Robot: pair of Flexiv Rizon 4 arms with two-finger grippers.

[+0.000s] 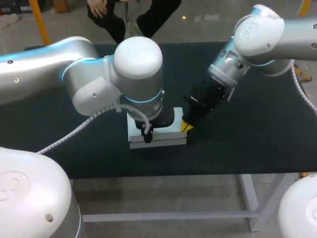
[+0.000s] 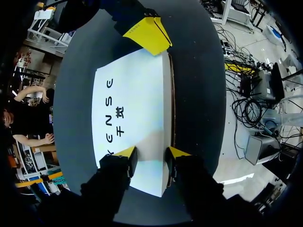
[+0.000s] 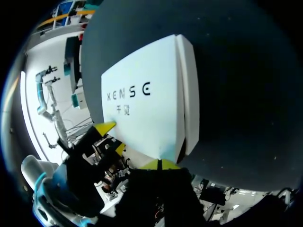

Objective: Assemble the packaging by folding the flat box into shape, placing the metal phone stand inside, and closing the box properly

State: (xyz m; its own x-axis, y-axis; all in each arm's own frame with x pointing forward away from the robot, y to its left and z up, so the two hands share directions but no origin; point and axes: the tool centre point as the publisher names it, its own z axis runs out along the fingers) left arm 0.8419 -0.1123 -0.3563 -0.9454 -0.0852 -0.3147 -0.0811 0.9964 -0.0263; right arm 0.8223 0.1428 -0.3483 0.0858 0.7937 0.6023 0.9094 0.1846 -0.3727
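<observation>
The white box lies flat and closed near the middle of the dark table, printed lid up. My left gripper points down at its near end, and its yellow tips stand apart over the lid with nothing gripped. My right gripper is shut, its tips together against the box's right end. In the left wrist view those tips show at the lid's far edge. A narrow side flap runs along one long side. The phone stand is not visible.
The dark table stretches well beyond the box on all sides, with its front edge close below the box. A white coiled cable hangs from my left arm over the table's left part.
</observation>
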